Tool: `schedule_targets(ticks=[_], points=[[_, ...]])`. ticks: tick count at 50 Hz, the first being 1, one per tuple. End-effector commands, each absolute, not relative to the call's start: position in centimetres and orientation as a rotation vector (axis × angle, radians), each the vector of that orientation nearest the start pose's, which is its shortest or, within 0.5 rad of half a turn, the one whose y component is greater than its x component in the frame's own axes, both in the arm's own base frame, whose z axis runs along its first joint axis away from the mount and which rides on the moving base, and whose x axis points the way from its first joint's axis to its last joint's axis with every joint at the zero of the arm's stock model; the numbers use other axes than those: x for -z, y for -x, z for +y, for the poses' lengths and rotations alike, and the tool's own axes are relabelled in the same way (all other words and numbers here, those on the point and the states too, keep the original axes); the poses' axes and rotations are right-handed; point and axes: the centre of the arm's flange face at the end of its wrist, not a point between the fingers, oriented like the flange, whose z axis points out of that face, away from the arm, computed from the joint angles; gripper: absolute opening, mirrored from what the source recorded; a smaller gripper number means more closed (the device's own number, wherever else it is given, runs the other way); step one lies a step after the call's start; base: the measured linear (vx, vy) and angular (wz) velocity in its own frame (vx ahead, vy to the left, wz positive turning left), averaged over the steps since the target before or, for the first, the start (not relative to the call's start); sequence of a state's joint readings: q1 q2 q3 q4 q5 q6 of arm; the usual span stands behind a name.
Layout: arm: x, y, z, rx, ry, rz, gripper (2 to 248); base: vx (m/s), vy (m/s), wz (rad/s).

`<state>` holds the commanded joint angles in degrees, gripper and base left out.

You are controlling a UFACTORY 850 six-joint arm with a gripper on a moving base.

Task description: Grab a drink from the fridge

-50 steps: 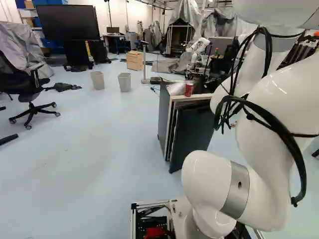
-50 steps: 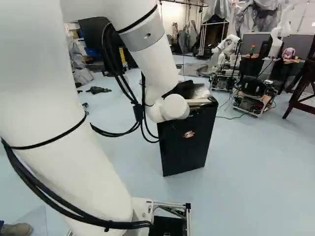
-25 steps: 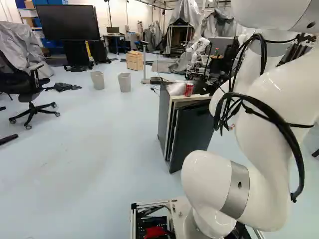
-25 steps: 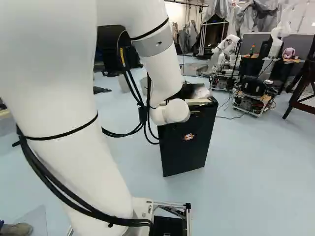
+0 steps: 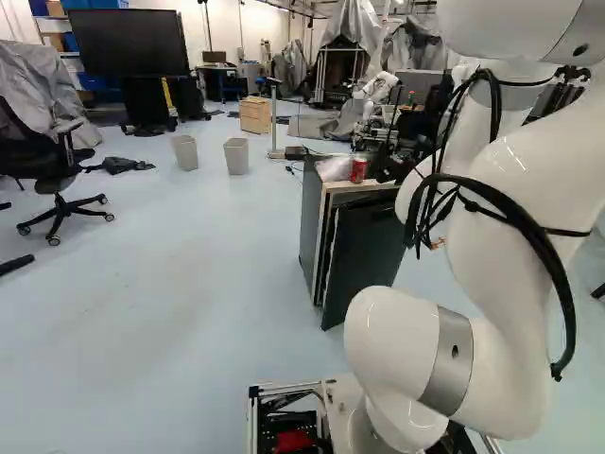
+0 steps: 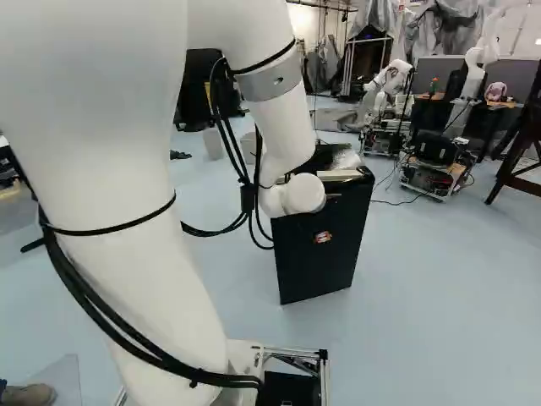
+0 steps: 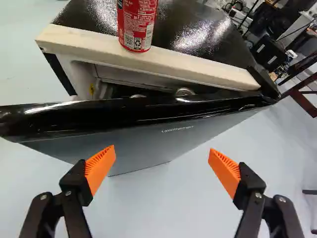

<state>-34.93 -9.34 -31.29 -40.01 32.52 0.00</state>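
In the wrist view, the gripper [image 7: 162, 150] is spread wide and holds nothing. The fridge door [image 7: 148, 141], ajar, lies directly ahead, its long top edge crosswise to the line of reach. Beyond that edge, inside the fridge [image 7: 198, 29], are round metallic tops [image 7: 184, 92], probably drinks; access likely requires opening the door wider. A red can [image 7: 137, 25] stands upright on the fridge.

In the left base view, the door angles outward.

In the right base view, the arm [image 6: 275, 110] reaches toward the fridge.

Red cylindrical metal can [image 7: 137, 25] on long pale wooden strip [image 7: 198, 63], atop boxy black fridge [image 7: 208, 34], round silvery tops [image 7: 184, 91] inside, behind flat dark door [image 7: 136, 146]
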Motion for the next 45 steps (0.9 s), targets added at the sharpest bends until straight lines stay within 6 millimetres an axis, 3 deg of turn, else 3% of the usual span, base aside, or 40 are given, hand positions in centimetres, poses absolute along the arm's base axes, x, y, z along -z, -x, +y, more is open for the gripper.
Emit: schedule_targets(ticks=[45], points=[[-35.3,-39.3,-20.6,1.415,2.985,-0.333,247,0.000,0.000,0.000]])
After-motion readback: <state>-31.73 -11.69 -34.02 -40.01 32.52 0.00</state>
